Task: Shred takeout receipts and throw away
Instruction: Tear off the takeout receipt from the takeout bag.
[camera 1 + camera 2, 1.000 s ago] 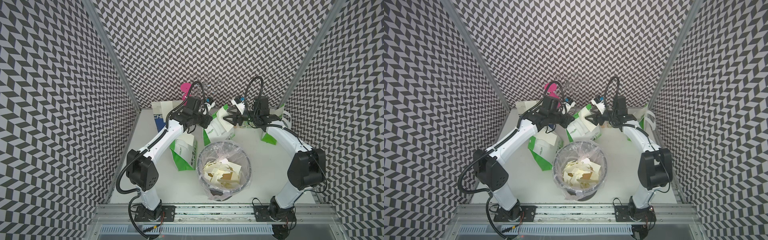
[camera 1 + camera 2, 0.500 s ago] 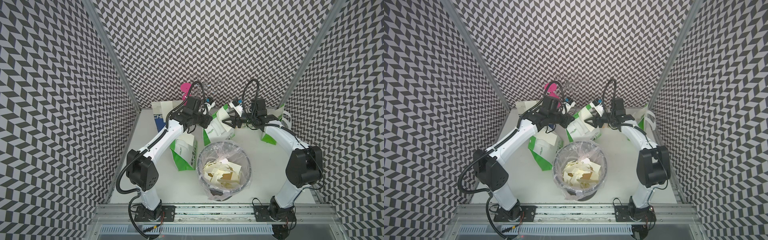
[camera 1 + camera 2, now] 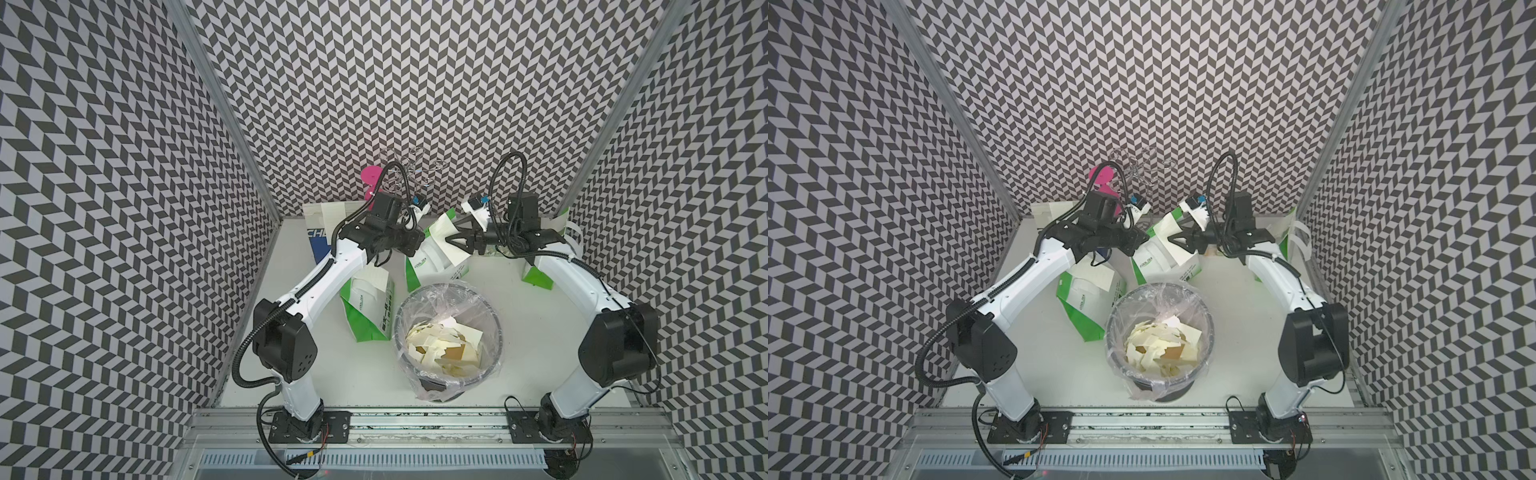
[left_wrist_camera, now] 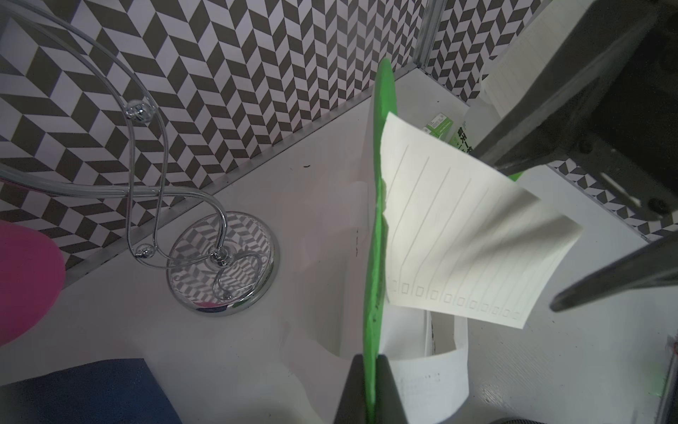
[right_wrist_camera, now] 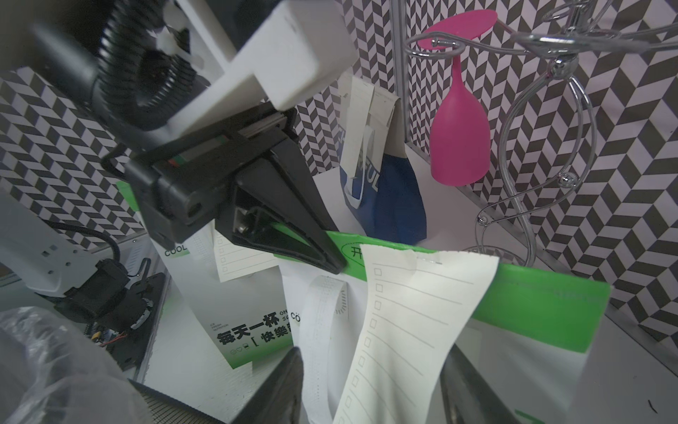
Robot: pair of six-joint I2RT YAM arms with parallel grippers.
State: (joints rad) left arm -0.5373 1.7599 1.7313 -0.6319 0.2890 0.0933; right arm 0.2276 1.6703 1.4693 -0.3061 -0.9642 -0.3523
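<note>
Left claw (image 5: 337, 264) clamped tight on green rim of middle bag (image 5: 543, 304), far centre of table. Right claw (image 5: 370, 367) had jaws apart, straddling lined receipt (image 5: 414, 312). Slip hung from that same rim, between my fingers, not pinched. Torn scraps (image 3: 446, 349) lay in plastic-lined bin (image 3: 500, 345), just near side of bag.
</note>
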